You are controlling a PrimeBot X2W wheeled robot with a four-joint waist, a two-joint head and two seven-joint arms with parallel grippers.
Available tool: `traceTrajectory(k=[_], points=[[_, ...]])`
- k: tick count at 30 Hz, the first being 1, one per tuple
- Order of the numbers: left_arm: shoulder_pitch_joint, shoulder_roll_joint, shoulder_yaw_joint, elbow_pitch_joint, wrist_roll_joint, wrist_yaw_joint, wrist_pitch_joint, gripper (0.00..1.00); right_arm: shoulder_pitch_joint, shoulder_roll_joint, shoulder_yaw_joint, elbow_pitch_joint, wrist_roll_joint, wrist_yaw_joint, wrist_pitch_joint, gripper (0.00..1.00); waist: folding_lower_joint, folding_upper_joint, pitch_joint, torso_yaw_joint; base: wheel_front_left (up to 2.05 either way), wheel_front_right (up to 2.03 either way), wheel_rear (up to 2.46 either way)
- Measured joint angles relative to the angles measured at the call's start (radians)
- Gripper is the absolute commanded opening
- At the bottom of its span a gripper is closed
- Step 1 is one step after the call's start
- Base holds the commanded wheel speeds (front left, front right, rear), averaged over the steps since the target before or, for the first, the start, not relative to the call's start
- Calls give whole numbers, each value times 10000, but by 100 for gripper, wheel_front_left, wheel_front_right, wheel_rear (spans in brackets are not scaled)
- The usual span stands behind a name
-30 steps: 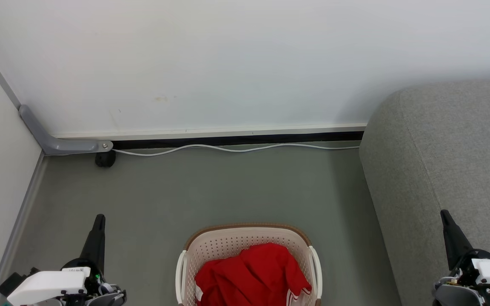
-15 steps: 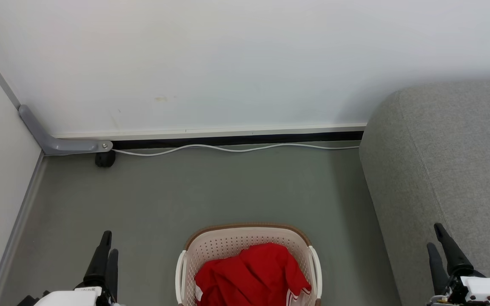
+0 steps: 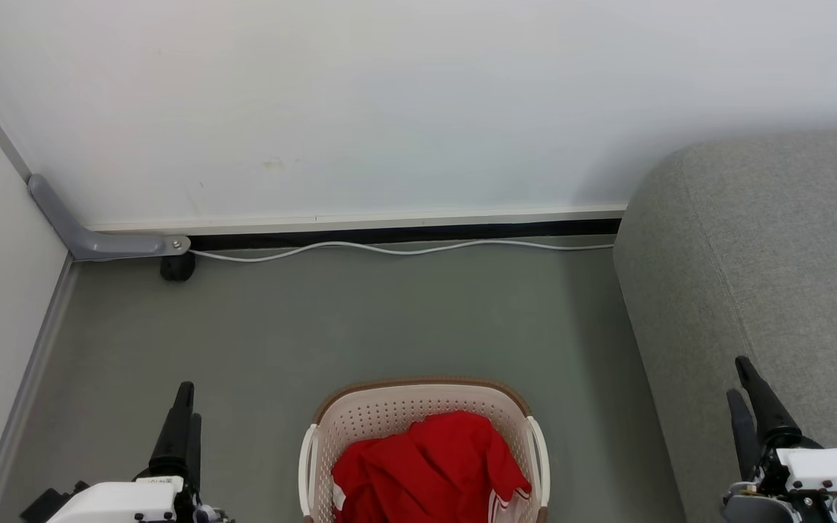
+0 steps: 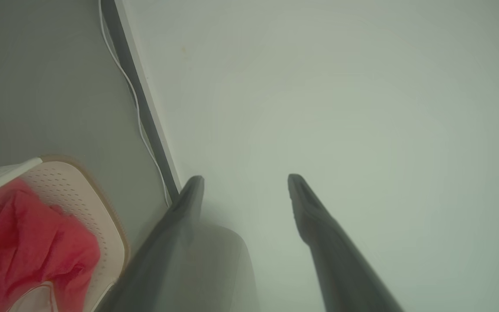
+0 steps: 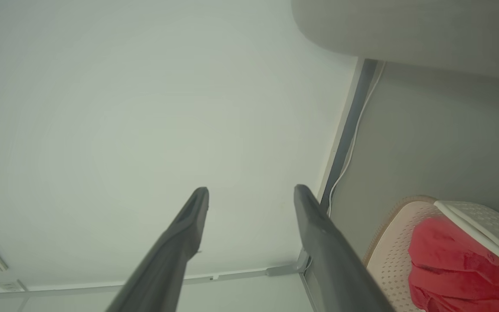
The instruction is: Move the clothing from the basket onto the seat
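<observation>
Jaws of both grippers stand wide apart and hold nothing: the left gripper point(image 3: 189, 401) and the right gripper point(image 3: 737, 378) each show two long dark fingers spread, with only bare background between them in the wrist views.

Far ahead of both sets of fingertips rises a pale wall point(image 3: 389, 109). A grey-green floor point(image 3: 389, 319) stretches from its foot back to the space between the grippers.

A grey woven sofa point(image 3: 774, 254) lies beneath and beyond the right gripper, its rounded edge just inside that gripper's fingers.

Between the two grippers, well apart from each and slightly behind their fingertips, a cream laundry basket point(image 3: 418, 383) sits on the floor, with perforated sides, a brown rim and white side handles. Inside it a red garment point(image 3: 433, 465) lies crumpled, with white stripe trim on the side toward the right gripper.

A white cable point(image 3: 389, 250) runs along the foot of the wall. At its end, ahead of the left gripper, there is a bent grey bracket point(image 3: 99, 245) with a small black wheel point(image 3: 177, 267) just below it.
</observation>
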Motion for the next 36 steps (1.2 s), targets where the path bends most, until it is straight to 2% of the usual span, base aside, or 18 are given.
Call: traceTrajectory(k=[17,27,36], points=[[-388,13,-109,31,1597,0,-472,100,-639,-639,892,17,-941,0,-604,100,0,0,205,-2,0,0,0],[-607,31,-259,75,3440,13,-709,100,-907,-867,1181,54,-2242,0,-897,100,-1,0,302,-9,0,0,0],[-743,38,-571,38,5254,297,-1001,100,-1175,-1120,1450,128,-3622,0,-1131,100,-1,0,397,-19,0,0,0]])
